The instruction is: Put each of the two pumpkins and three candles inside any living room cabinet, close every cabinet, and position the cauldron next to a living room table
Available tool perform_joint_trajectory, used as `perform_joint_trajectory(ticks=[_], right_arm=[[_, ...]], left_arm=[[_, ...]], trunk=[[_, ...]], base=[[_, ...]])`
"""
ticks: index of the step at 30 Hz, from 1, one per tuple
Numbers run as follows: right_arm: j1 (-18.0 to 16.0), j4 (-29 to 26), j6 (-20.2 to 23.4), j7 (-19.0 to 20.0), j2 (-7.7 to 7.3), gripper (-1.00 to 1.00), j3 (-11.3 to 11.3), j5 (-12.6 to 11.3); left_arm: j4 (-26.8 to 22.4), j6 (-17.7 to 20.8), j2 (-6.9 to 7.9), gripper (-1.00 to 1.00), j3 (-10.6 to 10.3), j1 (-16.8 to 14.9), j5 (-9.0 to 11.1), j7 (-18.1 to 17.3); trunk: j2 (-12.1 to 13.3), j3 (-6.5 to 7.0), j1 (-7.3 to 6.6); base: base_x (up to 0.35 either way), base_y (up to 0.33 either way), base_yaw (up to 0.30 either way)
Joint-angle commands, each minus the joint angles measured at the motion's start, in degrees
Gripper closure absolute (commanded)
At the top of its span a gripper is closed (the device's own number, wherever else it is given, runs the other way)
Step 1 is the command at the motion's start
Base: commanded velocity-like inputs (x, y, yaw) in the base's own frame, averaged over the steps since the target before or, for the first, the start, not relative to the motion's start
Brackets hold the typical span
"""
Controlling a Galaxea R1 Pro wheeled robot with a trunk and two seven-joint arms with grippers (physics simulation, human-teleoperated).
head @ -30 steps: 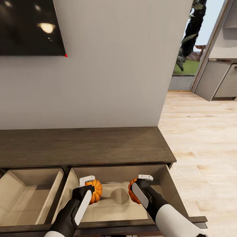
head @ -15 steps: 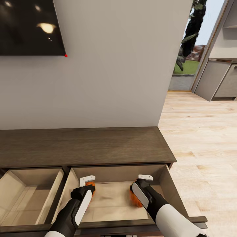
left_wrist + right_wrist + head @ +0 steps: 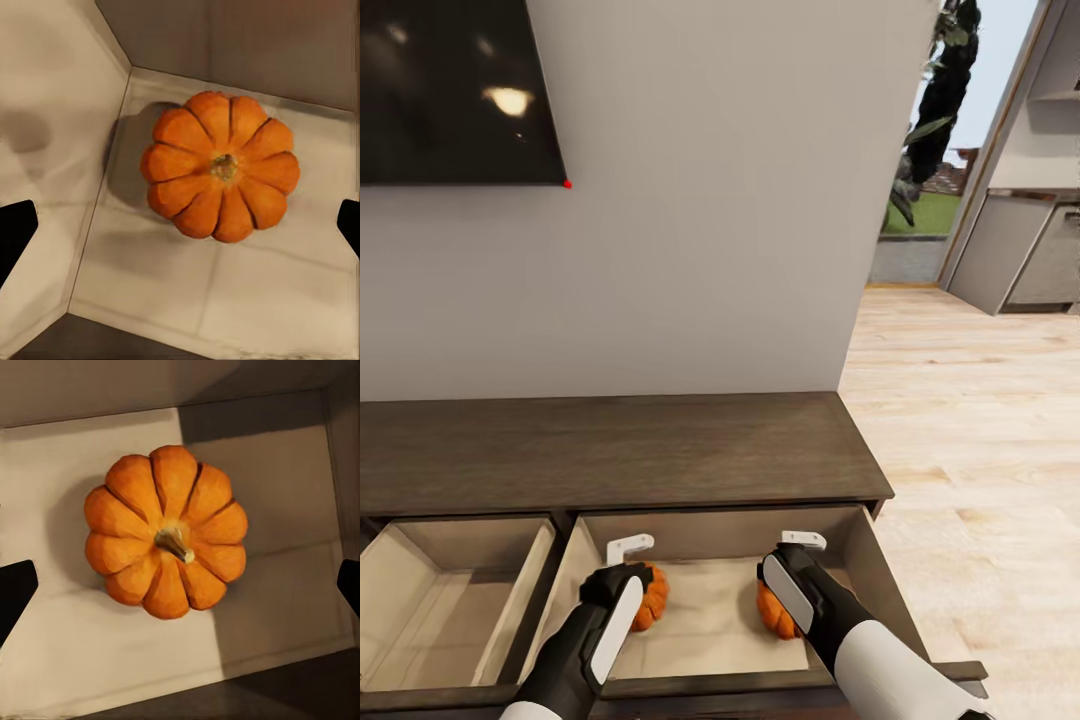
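Head view: both arms hide most of 2 pumpkins in cabinet [image 3: 660, 450] drawer. Wrist views show left pumpkin [image 3: 220, 166] and right pumpkin [image 3: 166, 532] whole: ribbed, orange, on pale wood floor. Left jaws [image 3: 180, 225] & right jaws [image 3: 180, 585] wide open, touching nothing.

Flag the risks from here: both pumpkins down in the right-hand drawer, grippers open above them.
1. The left gripper and right gripper hang inside the open drawer; pushing it shut before the arms lift out would likely catch them.
2. The left pumpkin and right pumpkin sit loose on the drawer floor, so a fast push may roll them.
3. The second drawer, beside it, is also open and easy to forget.
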Motion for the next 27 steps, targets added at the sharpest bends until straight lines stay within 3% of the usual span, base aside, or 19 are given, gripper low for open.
perform_joint_trajectory(ticks=[1,27], right_arm=[[0.00,-0.01,0.00,0.01,0.01,-1.00,0.00,-0.05],[0.09,-0.12,-0.22,0.20,-0.10,-1.00,0.03,-0.24]], left_arm=[[0.00,0.06,-0.03,-1.00,0.00,0.00,0.00,0.00],[-0.03,0.97,-0.12,-1.00,0.05,0.00,0.01,0.00]], trunk=[[0.42,0.18,-0.23],[10.84,4.85,-5.94]], base=[[-0.183,0.000,0.000],[-0.048,0.000,0.000]])
